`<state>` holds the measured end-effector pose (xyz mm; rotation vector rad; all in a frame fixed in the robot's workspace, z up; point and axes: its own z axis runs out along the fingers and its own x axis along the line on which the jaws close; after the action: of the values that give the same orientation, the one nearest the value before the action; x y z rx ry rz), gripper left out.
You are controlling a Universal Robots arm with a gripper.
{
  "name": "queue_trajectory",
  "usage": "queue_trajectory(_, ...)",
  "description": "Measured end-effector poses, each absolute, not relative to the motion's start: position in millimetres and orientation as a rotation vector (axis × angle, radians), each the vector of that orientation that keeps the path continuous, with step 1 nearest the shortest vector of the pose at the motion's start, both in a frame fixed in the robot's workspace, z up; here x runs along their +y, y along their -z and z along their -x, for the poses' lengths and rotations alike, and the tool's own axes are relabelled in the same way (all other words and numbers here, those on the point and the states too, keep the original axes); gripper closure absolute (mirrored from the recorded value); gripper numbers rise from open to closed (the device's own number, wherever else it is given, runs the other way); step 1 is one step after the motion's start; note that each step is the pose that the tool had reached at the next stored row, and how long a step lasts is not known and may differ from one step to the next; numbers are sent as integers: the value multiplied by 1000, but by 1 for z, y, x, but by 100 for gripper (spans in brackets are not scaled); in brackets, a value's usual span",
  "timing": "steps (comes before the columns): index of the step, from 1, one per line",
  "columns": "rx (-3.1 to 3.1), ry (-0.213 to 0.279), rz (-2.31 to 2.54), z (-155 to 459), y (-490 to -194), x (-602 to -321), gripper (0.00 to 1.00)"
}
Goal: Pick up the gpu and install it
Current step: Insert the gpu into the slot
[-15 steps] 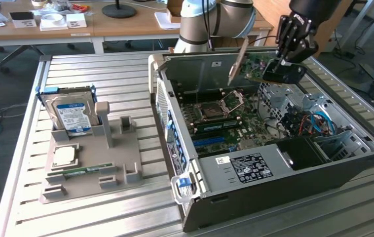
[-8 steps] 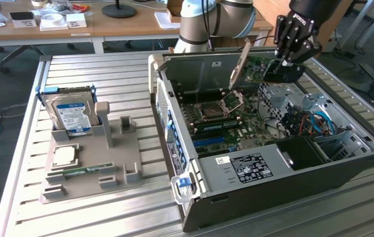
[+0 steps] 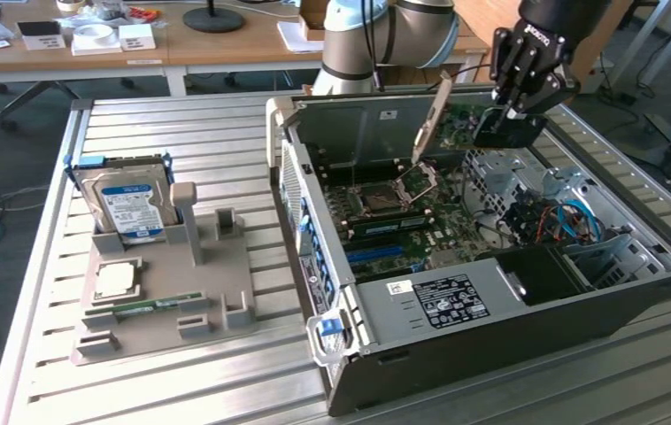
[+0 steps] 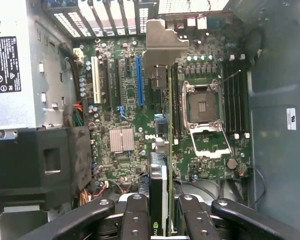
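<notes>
The gpu (image 3: 454,124) hangs over the open computer case (image 3: 489,292), with my gripper (image 3: 507,119) shut on it. Its silver bracket (image 3: 433,115) points down toward the motherboard near the CPU socket (image 3: 383,199). In the wrist view the gpu (image 4: 161,175) is seen edge-on between my fingers (image 4: 135,217), its bracket (image 4: 162,40) at the far end. There my gripper (image 4: 164,222) holds the card above the board, between the blue slot (image 4: 139,80) and the CPU socket (image 4: 202,107), touching neither.
A grey parts holder (image 3: 212,266) at the exterior view's left carries a hard drive (image 3: 129,204), a small green RAM stick (image 3: 158,305) and a square chip (image 3: 117,279). Inside the case are a power supply (image 4: 15,65), cables (image 3: 548,217) and drive bays.
</notes>
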<state>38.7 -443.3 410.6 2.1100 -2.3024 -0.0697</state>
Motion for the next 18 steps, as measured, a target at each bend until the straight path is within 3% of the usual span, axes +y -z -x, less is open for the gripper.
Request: queue_trajectory(18,-2276,9,-2197,-26,-395,-442,73)
